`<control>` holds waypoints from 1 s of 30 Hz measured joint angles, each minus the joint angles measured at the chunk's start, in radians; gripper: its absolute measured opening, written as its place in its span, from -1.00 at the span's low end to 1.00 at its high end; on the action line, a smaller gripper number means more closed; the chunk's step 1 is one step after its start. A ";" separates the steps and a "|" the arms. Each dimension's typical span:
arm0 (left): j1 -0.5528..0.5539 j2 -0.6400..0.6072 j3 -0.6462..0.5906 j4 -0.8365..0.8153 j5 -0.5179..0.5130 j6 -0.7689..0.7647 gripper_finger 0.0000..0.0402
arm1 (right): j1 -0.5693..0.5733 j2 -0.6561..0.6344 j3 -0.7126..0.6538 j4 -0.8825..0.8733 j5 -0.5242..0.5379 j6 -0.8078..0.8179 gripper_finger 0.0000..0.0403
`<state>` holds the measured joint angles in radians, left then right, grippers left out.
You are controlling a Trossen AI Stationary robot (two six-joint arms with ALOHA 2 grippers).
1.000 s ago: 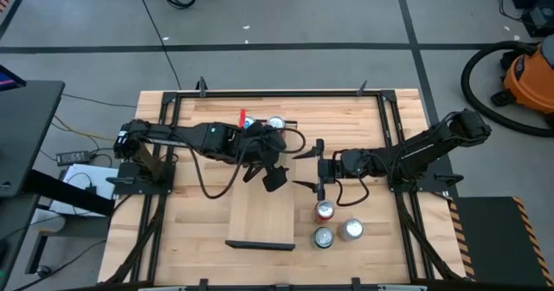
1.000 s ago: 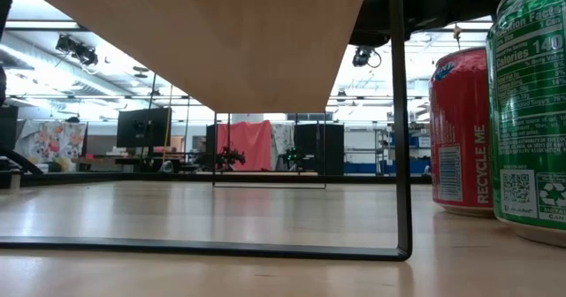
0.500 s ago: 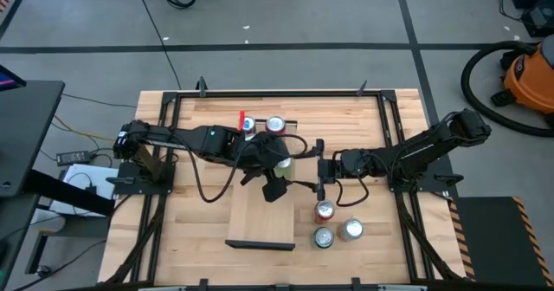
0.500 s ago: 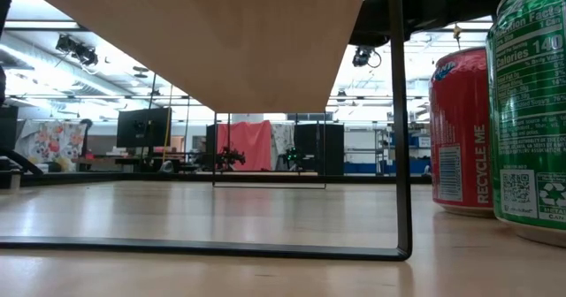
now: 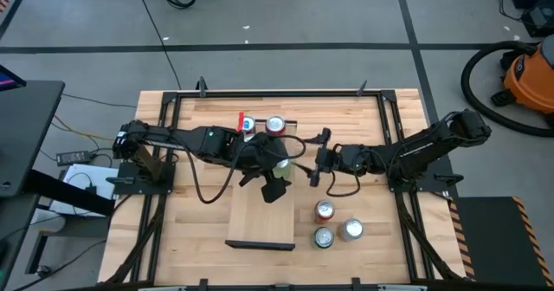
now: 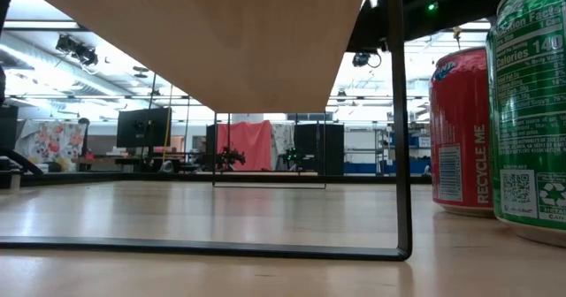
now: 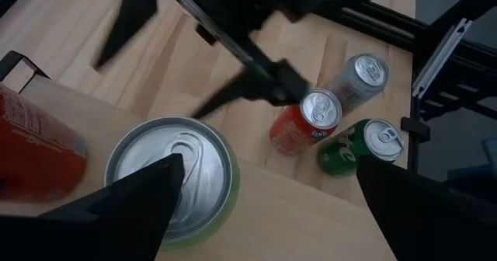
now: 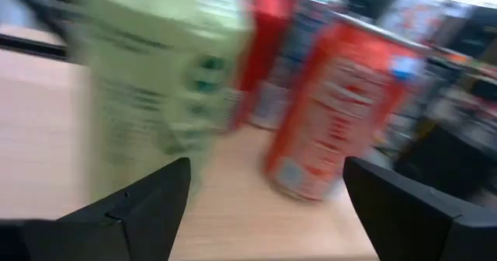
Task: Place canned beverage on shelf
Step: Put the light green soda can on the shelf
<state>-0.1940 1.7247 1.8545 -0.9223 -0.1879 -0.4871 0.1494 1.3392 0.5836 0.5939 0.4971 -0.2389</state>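
The shelf [image 5: 260, 217] is a light plank on dark legs in the middle of the table. A pale green can [image 5: 282, 163] stands upright on it, silver top up [image 7: 172, 179]. My left gripper [image 5: 275, 177] is open above the can. The can stands near one finger, and the wide gap [image 7: 272, 207] beside it is empty. My right gripper [image 5: 317, 157] is open and empty just right of the shelf, level with the green can [image 8: 163, 82]. A red can [image 5: 275, 125] and a blue-and-red can [image 5: 248, 125] stand at the shelf's far end. My left gripper has one finger [image 7: 140, 195] lying over the rim of the pale green can's top [image 7: 159, 148], coming from above. I cannot tell whether it touches. The can stands upright on its base on the shelf.
A red can [image 5: 325, 210], a green can [image 5: 323, 236] and a silver can [image 5: 351, 229] stand on the table right of the shelf's near end. In the low view the red can [image 6: 460, 129] and green can [image 6: 531, 111] stand beside the shelf's dark leg [image 6: 402, 156].
My left gripper has shifted a little toward the table's near edge, and the pale green can now shows standing on the shelf beside it. My right gripper has turned about its wrist and moved slightly toward the far edge, staying open.
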 joint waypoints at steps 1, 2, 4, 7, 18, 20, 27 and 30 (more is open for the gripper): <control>0.000 -0.001 0.000 0.000 0.000 0.000 0.97 | -0.004 0.000 0.000 -0.002 0.029 0.000 0.73; 0.000 -0.001 0.000 0.000 0.000 0.000 0.97 | -0.006 0.000 0.000 -0.007 0.046 -0.002 0.73; 0.000 -0.002 0.000 0.000 -0.002 0.014 0.97 | -0.009 0.000 0.000 -0.017 0.052 -0.011 0.73; 0.000 -0.012 -0.001 0.001 -0.034 0.037 0.97 | 0.012 -0.003 0.000 -0.042 -0.006 -0.031 0.73; -0.031 -0.046 0.000 0.001 -0.237 0.148 0.97 | 0.082 -0.027 0.000 -0.043 -0.037 -0.095 0.73; -0.044 -0.054 0.000 0.001 -0.288 0.152 0.97 | 0.089 -0.031 0.000 -0.044 -0.037 -0.076 0.73; -0.110 -0.074 0.000 -0.008 -0.367 0.151 0.97 | 0.138 -0.033 0.000 -0.011 -0.057 -0.073 0.73; -0.135 -0.073 0.000 -0.009 -0.361 0.146 0.97 | 0.158 -0.033 0.000 -0.011 -0.082 -0.091 0.73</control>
<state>-0.3295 1.6520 1.8545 -0.9318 -0.5492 -0.3416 0.3070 1.3064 0.5835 0.5826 0.4156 -0.3298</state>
